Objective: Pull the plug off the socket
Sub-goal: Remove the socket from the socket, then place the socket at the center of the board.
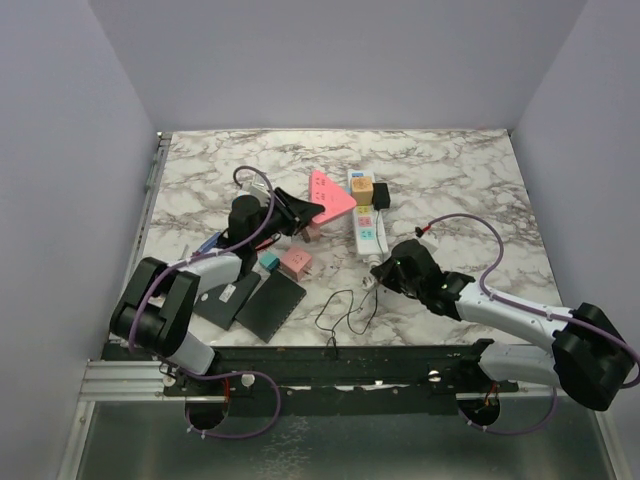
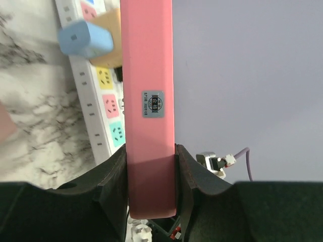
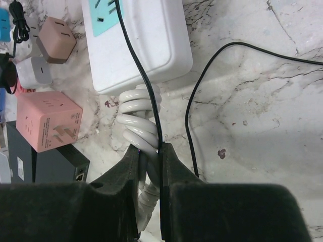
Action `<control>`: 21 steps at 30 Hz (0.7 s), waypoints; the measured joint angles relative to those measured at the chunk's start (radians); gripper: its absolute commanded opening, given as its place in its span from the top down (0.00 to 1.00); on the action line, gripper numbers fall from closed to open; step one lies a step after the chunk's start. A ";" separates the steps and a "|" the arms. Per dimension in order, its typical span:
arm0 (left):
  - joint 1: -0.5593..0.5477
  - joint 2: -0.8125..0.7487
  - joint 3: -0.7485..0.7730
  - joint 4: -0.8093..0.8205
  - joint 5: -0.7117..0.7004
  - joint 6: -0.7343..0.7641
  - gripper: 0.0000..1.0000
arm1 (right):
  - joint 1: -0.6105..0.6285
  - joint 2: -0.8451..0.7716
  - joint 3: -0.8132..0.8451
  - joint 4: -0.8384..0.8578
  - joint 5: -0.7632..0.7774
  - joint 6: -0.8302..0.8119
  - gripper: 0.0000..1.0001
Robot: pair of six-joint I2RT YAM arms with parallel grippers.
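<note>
Marbled surface [image 1: 450, 190], enclosed by grey walls. Socket [image 1: 368, 230] [image 2: 91, 108] [image 3: 146, 45] is laid near the centre, long axis running away from the arm bases, coloured outlets facing up. A tan plug [image 1: 361, 190] [image 2: 108, 48] and a blue plug [image 2: 85, 39] are seen standing on its far half; a black block [image 1: 381, 195] is noted just beside that end. The white cord [image 3: 136, 121] is coiled at the near end, crossed by a thin black wire [image 1: 345, 315] [image 3: 189, 126].

Right claw [image 1: 378, 268] [image 3: 150, 151]: pressed together, pinching the cord; the wire is caught between the fingers as well.

Left claw [image 1: 295, 212] [image 2: 150, 151]: clamped on a pink slab [image 1: 332, 192] [image 2: 149, 75], held edge-on just left of the socket. Whether the slab touches the socket cannot be told.

A pink cube [image 1: 296, 263] [image 3: 48, 121], a teal cube [image 1: 268, 261] and black pads [image 1: 270, 305] are placed left of the socket's near end.
</note>
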 measured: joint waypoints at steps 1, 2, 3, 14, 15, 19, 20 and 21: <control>0.035 -0.026 0.007 -0.036 0.012 0.021 1.00 | 0.000 0.000 0.000 -0.002 0.004 -0.001 1.00; 0.058 -0.045 0.011 -0.064 0.023 0.039 1.00 | 0.000 -0.001 0.000 -0.005 0.008 -0.004 1.00; 0.092 -0.069 0.014 -0.094 0.034 0.056 1.00 | 0.000 -0.002 0.000 -0.008 0.011 -0.006 1.00; 0.316 -0.107 0.022 -0.336 0.138 0.235 1.00 | 0.000 -0.002 0.000 -0.015 0.014 -0.027 1.00; 0.316 -0.097 0.029 -0.372 0.142 0.262 1.00 | 0.000 0.000 0.000 -0.015 0.014 -0.027 1.00; 0.315 -0.068 0.056 -0.449 0.145 0.327 1.00 | 0.000 0.008 0.000 -0.015 0.014 -0.030 1.00; 0.315 -0.064 0.061 -0.457 0.145 0.336 1.00 | 0.000 0.010 0.000 -0.015 0.014 -0.031 1.00; 0.315 -0.059 0.067 -0.465 0.145 0.343 1.00 | 0.000 0.011 0.000 -0.015 0.014 -0.032 1.00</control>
